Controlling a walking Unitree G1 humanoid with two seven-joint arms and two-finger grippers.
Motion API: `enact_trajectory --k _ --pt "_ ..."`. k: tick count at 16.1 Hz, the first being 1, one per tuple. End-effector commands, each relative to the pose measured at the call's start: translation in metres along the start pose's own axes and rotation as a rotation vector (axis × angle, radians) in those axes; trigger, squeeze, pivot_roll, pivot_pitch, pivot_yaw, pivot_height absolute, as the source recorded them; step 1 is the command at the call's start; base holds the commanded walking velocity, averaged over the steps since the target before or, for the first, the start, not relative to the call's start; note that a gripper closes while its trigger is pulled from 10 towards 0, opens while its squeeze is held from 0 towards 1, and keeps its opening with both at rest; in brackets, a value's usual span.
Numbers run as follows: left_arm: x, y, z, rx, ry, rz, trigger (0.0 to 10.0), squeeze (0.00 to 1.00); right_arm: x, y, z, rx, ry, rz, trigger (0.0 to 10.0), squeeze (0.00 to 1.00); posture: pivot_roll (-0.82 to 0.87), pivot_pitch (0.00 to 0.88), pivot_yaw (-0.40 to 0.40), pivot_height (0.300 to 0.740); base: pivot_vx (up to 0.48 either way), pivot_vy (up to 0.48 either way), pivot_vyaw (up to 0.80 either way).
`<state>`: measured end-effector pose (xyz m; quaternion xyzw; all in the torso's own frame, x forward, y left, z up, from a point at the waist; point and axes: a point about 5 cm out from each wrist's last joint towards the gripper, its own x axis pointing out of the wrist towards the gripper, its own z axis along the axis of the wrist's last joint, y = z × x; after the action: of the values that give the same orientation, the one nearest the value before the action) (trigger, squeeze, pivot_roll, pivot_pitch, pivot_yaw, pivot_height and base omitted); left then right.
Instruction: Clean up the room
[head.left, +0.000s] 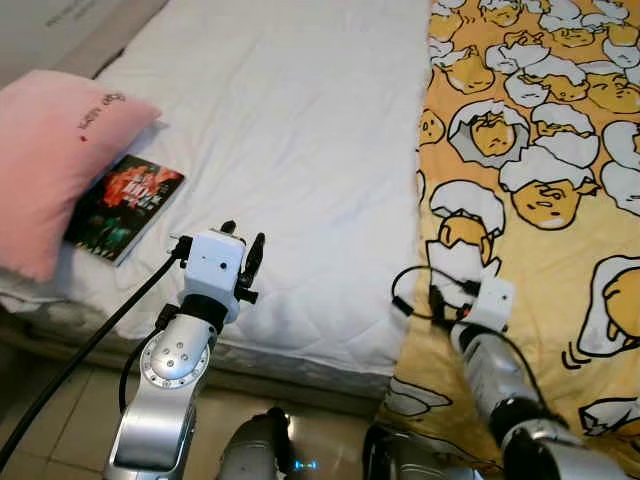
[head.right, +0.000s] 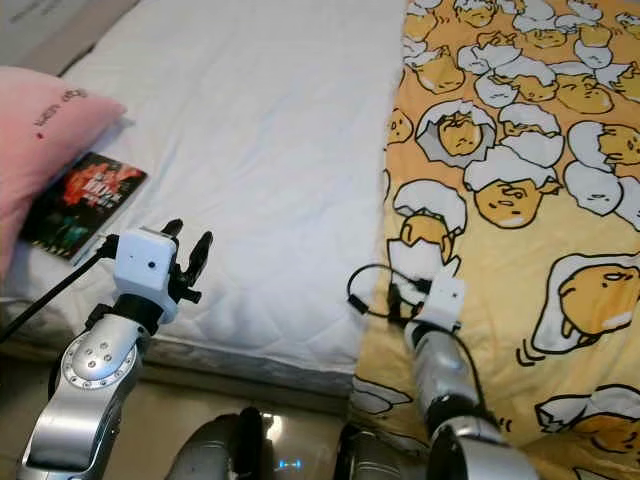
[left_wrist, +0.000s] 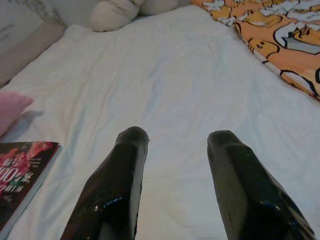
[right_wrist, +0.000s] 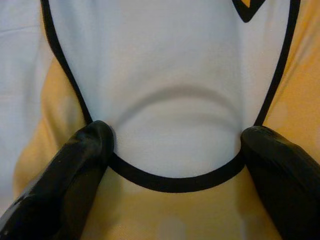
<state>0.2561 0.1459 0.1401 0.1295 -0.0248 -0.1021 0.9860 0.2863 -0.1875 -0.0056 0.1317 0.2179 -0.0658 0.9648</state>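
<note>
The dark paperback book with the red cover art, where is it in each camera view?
Left eye view: dark paperback book at the left, on the white quilted mattress, partly tucked under the pink pillow.
Right eye view: far left, same spot.
Left wrist view: lower left corner, beyond the left gripper.
Right wrist view: not in it.
Shared landmark: the yellow cartoon-print blanket.

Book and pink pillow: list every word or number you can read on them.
"00": large pale digits on the dark, red-splashed book cover; the characters after them are unreadable.
Small dark script with a red heart on the pink fabric pillow: too blurred to read.
</note>
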Motion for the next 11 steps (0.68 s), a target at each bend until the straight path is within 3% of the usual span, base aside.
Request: enact_trajectory --k 1,2,4,5,6,7,8,11 --pt "0.0 -0.001 0.003 0.019 -0.007 -0.015 10.0 0.0 -0.022 0.013 -0.061 0.018 0.22 0.058 10.0 0.0 0.23 0.229 -0.008 0.74 0.0 0.0 0.0" --pt "0.001 -0.001 0.001 0.032 -0.001 -0.015 10.0 0.0 -0.027 0.021 -0.068 -0.013 0.198 0.097 10.0 0.0 0.22 0.213 -0.013 0.74 0.0 0.0 0.0" --pt "0.007 0.0 -0.006 0.045 0.015 0.0 10.0 0.0 -0.03 0.034 -0.05 -0.133 0.005 0.162 10.0 0.0 0.19 0.156 -0.025 0.74 0.0 0.0 0.0" --pt "0.015 0.0 -0.011 0.05 0.015 0.006 10.0 0.0 -0.03 0.041 -0.019 -0.171 -0.201 0.18 10.0 0.0 0.17 0.081 -0.036 0.74 0.0 0.0 0.0" --pt "0.017 0.0 -0.013 0.055 0.014 0.006 10.0 0.0 -0.035 0.046 -0.004 -0.143 -0.28 0.198 10.0 0.0 0.16 0.068 -0.038 0.74 0.0 0.0 0.0" --pt "0.022 0.0 -0.016 0.057 0.01 0.006 10.0 0.0 -0.054 0.055 0.011 -0.081 -0.351 0.222 10.0 0.0 0.14 0.0 -0.045 0.74 0.0 0.0 0.0" --pt "0.031 -0.001 -0.022 0.046 0.016 0.01 10.0 0.0 -0.067 0.054 0.012 -0.069 -0.36 0.22 10.0 0.0 0.13 0.0 -0.048 0.74 0.0 0.0 0.0" --pt "0.047 0.0 -0.032 -0.024 0.072 0.081 10.0 0.0 -0.047 0.023 0.031 -0.108 -0.387 0.084 10.0 0.0 0.11 0.0 -0.037 0.74 0.0 0.0 0.0"
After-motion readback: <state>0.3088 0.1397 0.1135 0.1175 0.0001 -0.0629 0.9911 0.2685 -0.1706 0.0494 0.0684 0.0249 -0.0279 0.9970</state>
